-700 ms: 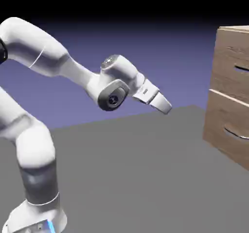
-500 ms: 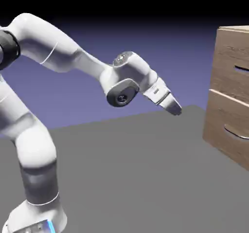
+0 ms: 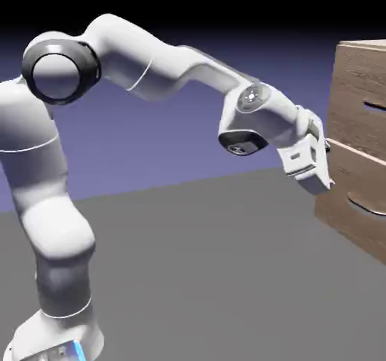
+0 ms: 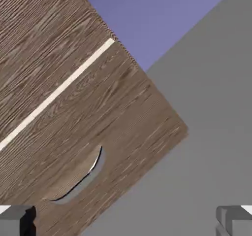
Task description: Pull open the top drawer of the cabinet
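Observation:
The cabinet (image 3: 354, 65) stands at the exterior view's right, light-brown wood grain, cut off by the picture's edge. The top drawer (image 3: 360, 126) carries a thin dark handle (image 3: 375, 108). My gripper (image 3: 323, 182) hangs just left of the cabinet's front, at the height of the seam between the two drawers, pointing down and to the right. In the hand view the cabinet (image 4: 138, 107) is tilted; the top drawer (image 4: 39, 38) lies above a pale seam, its handle out of frame. My gripper (image 4: 125, 222) is open, fingertips (image 4: 17, 219) far apart, nothing between them.
The lower drawer (image 3: 354, 201) has a curved handle (image 3: 368, 206), which in the hand view sits just above the left fingertip as a curved handle (image 4: 81, 180). Grey table (image 3: 211, 276) spreads below the arm. The robot's base stands at the lower left.
The arm has swung to the right and stretched out. The gripper went from the middle of the picture to right beside the cabinet's front, and slightly lower.

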Available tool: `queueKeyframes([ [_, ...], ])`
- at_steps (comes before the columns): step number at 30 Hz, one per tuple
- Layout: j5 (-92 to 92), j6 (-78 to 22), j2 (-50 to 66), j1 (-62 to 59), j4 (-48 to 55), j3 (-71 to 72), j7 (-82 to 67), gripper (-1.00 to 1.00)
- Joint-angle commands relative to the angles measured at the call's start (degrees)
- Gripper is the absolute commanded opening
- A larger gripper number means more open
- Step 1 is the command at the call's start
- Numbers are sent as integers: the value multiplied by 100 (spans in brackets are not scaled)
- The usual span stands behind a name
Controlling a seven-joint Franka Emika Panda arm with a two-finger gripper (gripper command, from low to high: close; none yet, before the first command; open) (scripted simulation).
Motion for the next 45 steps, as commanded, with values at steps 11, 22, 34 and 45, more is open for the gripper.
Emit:
queueKeyframes([
  [11, 2741, -58, 1481, 704, 1717, -1030, -392, 0],
  [22, 5482, -117, 2962, 1401, 3434, -2060, -785, 0],
  [34, 8472, -180, 4578, 2162, 5307, -3184, -1213, 0],
  [45, 10094, -197, 5793, 2538, 6700, -4040, -982, 0],
])
